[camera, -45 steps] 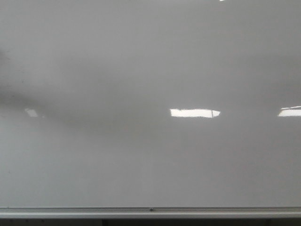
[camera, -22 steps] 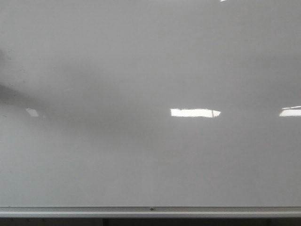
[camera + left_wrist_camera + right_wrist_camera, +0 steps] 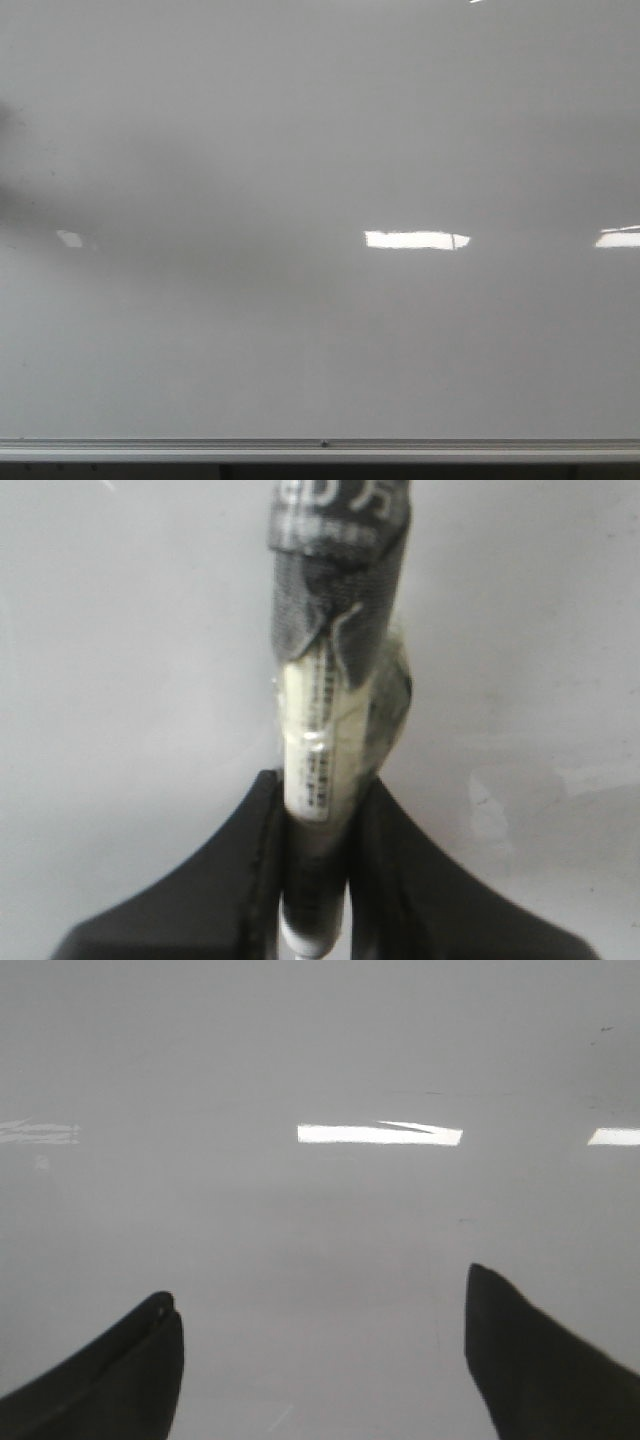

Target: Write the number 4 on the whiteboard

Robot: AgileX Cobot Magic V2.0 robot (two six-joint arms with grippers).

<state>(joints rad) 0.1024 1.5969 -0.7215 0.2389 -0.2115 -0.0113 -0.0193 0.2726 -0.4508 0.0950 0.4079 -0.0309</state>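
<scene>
The whiteboard (image 3: pixel 300 130) fills the front view, glossy pale grey, bare of any writing; no number 4 shows on it. Neither gripper appears in that view. In the left wrist view my left gripper (image 3: pixel 318 785) is shut on a marker (image 3: pixel 325 730), a cream barrel with printed text and a dark wrapped cap end pointing at the whiteboard (image 3: pixel 130 660). In the right wrist view my right gripper (image 3: pixel 320 1290) stands open, nothing between its black fingers (image 3: pixel 520 1350), facing the whiteboard (image 3: pixel 300 1230).
A silver rail (image 3: pixel 320 447) runs along the board's lower edge. Bright light reflections (image 3: pixel 415 240) sit on the board at mid-right, and a soft dark shadow (image 3: pixel 30 200) lies at the far left.
The shadow at the board's left edge has faded and drawn back slightly to the left. Nothing else differs.
</scene>
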